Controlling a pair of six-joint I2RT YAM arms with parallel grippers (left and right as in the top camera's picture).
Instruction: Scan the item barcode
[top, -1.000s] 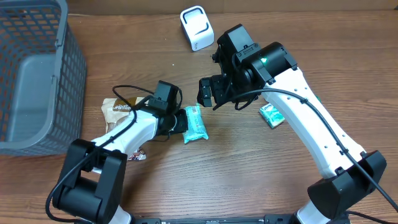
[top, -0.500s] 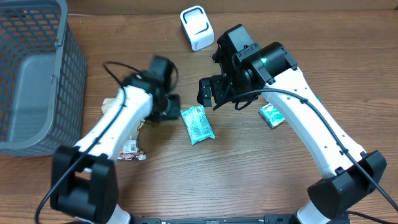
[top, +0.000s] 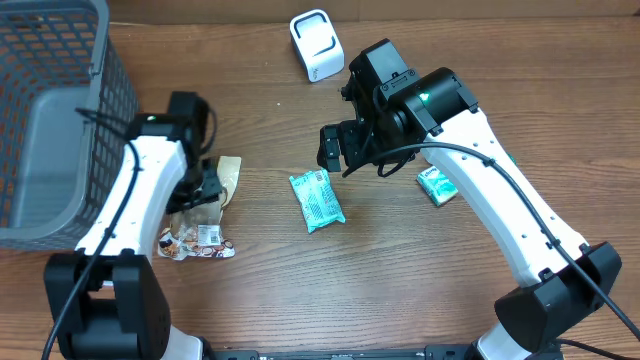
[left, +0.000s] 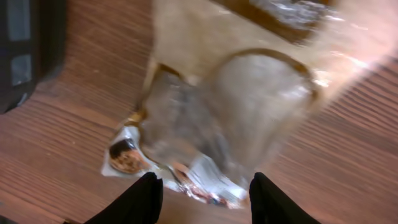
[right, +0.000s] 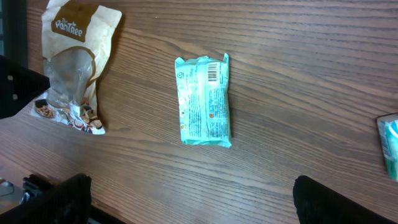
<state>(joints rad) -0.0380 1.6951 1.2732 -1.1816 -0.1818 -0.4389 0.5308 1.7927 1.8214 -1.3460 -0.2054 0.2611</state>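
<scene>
The teal plastic packet (right: 205, 99) lay flat on the wooden table (right: 298, 56) below the right gripper (right: 205, 202), its fingers spread wide, untouched; the left gripper (left: 202, 199), fingers parted, hovered over a tan windowed pouch (left: 249, 106).

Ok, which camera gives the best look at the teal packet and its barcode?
The right wrist view: the teal packet lies flat and unobstructed, its barcode sharp at the upper end. Overhead shows the packet smaller, print unreadable. The left wrist view misses it, showing only a blurred snack bag.
</scene>
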